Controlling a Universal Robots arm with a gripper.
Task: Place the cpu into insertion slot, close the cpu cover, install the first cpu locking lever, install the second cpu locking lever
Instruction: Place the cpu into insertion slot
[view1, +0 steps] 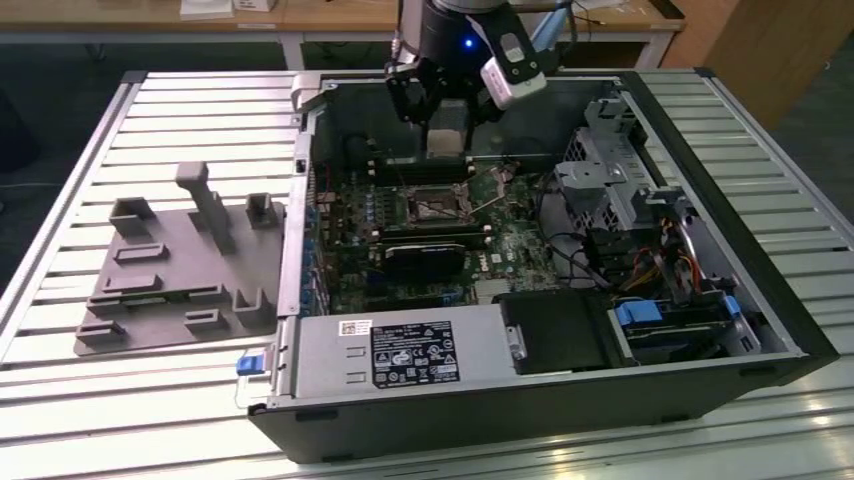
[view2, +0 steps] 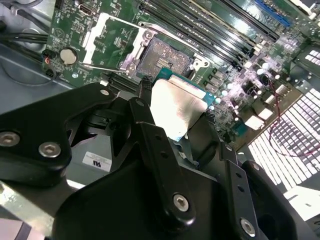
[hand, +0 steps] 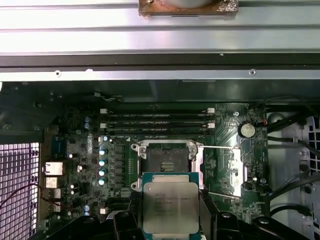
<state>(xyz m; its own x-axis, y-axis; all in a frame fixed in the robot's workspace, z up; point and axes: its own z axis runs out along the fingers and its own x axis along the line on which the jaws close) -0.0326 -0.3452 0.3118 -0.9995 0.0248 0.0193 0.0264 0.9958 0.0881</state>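
My gripper (view1: 446, 128) hangs inside the open computer case, shut on the cpu (view1: 445, 141), a flat square chip with a silver top. In both wrist views the cpu (hand: 171, 207) (view2: 177, 107) sits between the black fingers (view2: 142, 107), held above and just short of the insertion slot (hand: 164, 160) (view2: 165, 55). The slot (view1: 434, 205) is a dark square recess with nothing in it. The cpu cover (hand: 231, 167) (view2: 107, 40) is swung open and lies flat beside the slot. Two thin locking levers (hand: 220, 147) stand released along the cover's edges.
Long black memory slots (hand: 157, 122) run beside the socket. A black card (view1: 427, 262) lies on the board's near side, with a power supply (view1: 400, 355) in front. A drive cage and cables (view1: 627, 200) fill the exterior view's right. A grey fixture (view1: 174, 270) lies outside the case.
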